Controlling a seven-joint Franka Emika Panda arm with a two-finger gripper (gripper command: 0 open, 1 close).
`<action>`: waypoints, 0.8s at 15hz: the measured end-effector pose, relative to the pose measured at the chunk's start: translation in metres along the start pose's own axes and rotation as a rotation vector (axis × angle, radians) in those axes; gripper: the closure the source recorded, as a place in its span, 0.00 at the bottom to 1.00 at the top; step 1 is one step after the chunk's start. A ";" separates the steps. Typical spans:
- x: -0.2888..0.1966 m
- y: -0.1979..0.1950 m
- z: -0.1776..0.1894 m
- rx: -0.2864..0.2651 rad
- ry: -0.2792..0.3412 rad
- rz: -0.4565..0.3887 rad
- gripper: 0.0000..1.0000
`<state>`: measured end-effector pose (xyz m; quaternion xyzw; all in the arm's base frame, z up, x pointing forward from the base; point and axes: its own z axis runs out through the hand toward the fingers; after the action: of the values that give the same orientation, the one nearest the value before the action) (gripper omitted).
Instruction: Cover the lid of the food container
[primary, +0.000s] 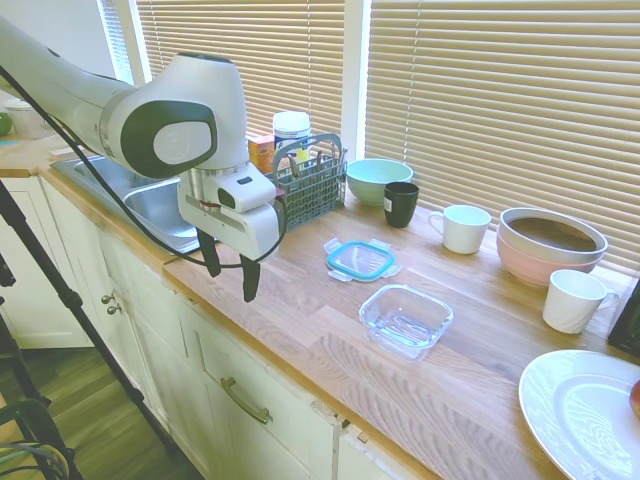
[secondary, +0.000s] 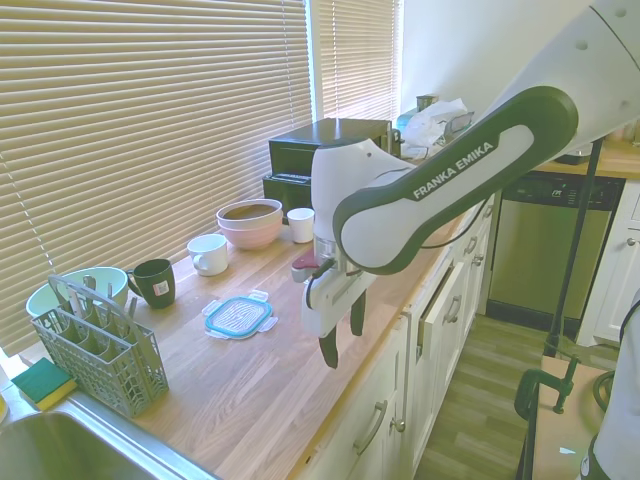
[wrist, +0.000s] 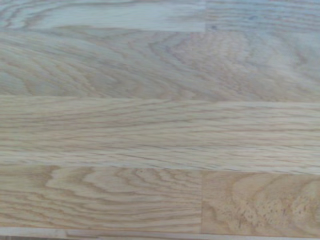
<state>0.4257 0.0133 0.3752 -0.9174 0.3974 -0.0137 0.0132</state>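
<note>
Food container (primary: 405, 319): clear glass, shallow, rounded-square, empty, sits nearest the counter's front edge. Lid (primary: 359, 259) lies flat just behind it, apart from it: teal rim, clear flaps splayed out. Gripper (primary: 229, 270) hangs above bare wood near the sink (primary: 160, 205), fingers spread, holding nothing. Worktop (primary: 300, 320) is light oak planking. Further back: black mug (primary: 400, 203), white mug (primary: 463, 228), mint bowl (primary: 378, 180), pink bowl (primary: 551, 245). Closed blinds (primary: 500, 90) behind.

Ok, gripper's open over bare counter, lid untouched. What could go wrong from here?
The lid lies flat on the counter, so the open gripper may struggle to get under its rim. The black mug and cutlery basket stand close behind it. The glass food container might slide when pressed.
</note>
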 end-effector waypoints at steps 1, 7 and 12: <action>0.000 0.000 0.001 -0.002 0.000 -0.002 0.00; 0.013 -0.005 -0.019 0.014 0.036 0.014 0.00; 0.047 -0.022 -0.034 -0.011 0.075 0.033 0.00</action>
<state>0.4727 -0.0060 0.4103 -0.9097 0.4128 -0.0455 -0.0066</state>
